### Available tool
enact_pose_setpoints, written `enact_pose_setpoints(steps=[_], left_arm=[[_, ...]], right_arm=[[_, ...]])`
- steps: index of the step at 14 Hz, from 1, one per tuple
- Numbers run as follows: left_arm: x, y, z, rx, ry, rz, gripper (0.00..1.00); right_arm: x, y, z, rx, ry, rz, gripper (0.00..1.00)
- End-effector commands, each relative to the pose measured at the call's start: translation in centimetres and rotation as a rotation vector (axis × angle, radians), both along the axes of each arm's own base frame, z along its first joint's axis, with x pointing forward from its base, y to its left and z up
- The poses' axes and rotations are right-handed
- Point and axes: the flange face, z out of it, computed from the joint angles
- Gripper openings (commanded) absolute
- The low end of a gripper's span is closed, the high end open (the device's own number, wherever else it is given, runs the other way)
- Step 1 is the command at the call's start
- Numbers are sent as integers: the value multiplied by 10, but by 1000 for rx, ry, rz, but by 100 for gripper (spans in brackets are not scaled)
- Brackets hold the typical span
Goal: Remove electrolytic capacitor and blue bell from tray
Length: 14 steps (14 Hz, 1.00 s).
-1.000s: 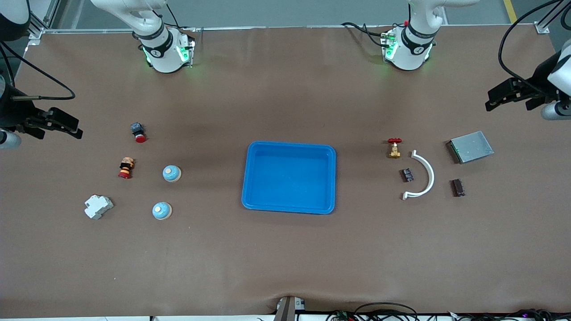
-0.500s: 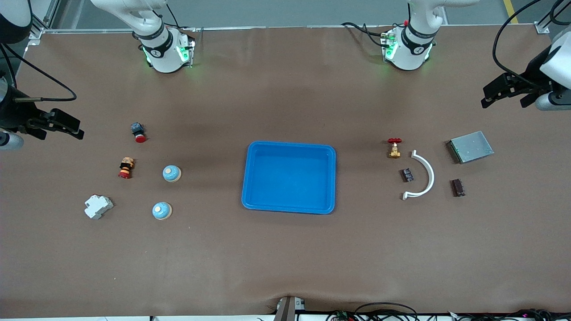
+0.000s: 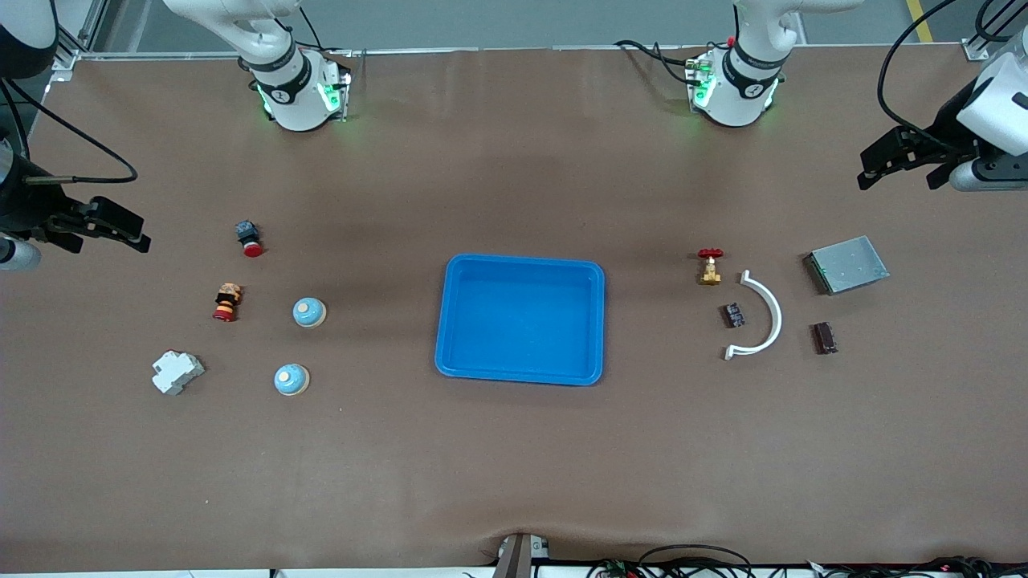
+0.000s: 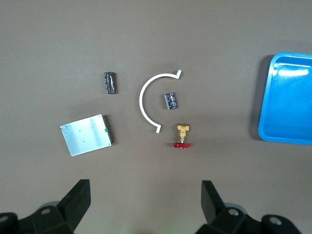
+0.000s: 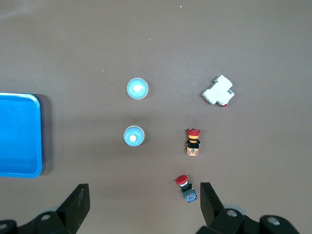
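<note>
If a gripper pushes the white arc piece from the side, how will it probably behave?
The white arc looks thin and lies flat, so it would probably slide and spin, not tip. Its open curve may flex slightly. The capacitor in its hollow could get swept along.

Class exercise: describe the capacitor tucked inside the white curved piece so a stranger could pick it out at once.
Start at the blue tray and look toward the left arm's end of the table, to the white curved piece. The capacitor lies inside its curve, a small dark cylinder. A second capacitor lies outside the curve.
</note>
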Motion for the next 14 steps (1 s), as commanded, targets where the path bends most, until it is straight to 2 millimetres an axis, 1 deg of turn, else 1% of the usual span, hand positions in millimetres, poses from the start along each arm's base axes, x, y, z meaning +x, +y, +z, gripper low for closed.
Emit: enact_pose_setpoints(steps=[1, 3, 5, 14], left_arm=[[7, 0, 6, 9, -20, -20, 100], [7, -1, 8, 10, -24, -20, 100], [8, -3, 13, 10, -34, -21, 100], [11, -2, 9, 9, -26, -5, 100]], right_arm=[[-10, -6, 5, 19, -14, -14, 100], [-9, -8, 4, 21, -16, -18, 100], [-9, -7, 4, 21, -16, -15, 100], [-9, -7, 4, 21, -16, -15, 100]])
